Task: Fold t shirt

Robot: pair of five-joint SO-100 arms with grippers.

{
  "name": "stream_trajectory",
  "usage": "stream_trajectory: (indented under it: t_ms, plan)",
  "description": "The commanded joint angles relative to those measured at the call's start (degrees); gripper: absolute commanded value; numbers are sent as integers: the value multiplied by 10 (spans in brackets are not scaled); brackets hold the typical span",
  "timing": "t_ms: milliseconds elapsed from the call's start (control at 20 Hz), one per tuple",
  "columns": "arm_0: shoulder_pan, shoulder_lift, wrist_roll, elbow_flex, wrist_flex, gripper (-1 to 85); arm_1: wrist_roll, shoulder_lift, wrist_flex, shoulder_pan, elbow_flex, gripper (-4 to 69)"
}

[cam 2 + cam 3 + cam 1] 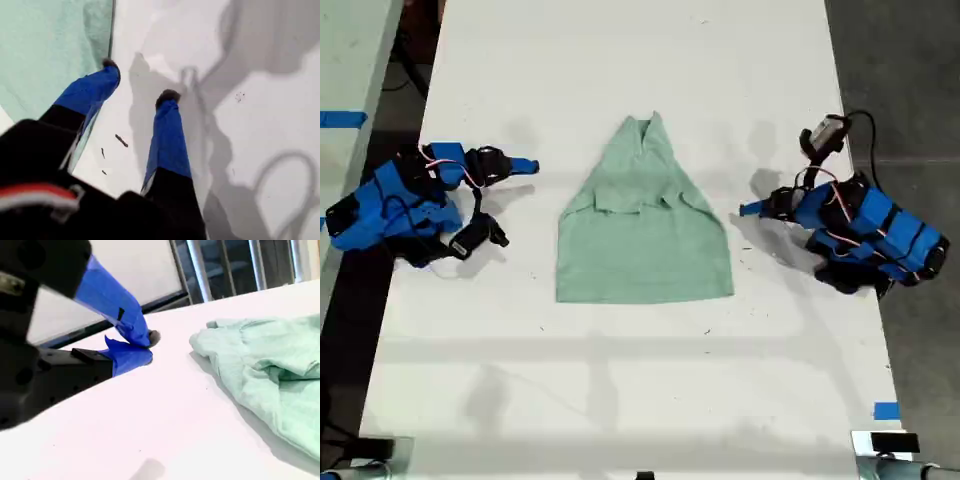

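T shirt (645, 235) is lying partly folded on the table (620, 400), point away from the camera, hem nearest. My first gripper (137, 80) is sitting just beside the shirt's edge, jaws parted wide, empty. My second gripper (145, 347) is resting near the shirt, jaws closed, holding nothing.

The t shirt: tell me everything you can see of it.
The t shirt is pale mint-green soft cloth, partly folded: both sides are turned in to a pointed top, above a wide straight hem. It lies flat, slightly rumpled, mid-table on the white table, point toward the far edge in the exterior view. Neither claw touches it; my first gripper is open beside its edge.
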Motion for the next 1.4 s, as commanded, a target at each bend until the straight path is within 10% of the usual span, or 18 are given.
stream_trajectory:
  t_ms: [0, 600, 950, 1050, 1350]
  plan:
    - [4, 4, -3, 8, 0, -2, -8, 4, 4, 4, 13, -8]
    - [4, 4, -2, 8, -1, -2, -23, -10, 3, -19, -11, -7]
    - [1, 4, -2, 9, -3, -2, 176, -228, -20, -230, -160, 47]
    - [1, 4, -3, 9, -2, -2, 219, -292, -62, -298, -178, 269]
    - [1, 4, -3, 9, -2, -1, 246, -523, -301, -373, -178, 323]
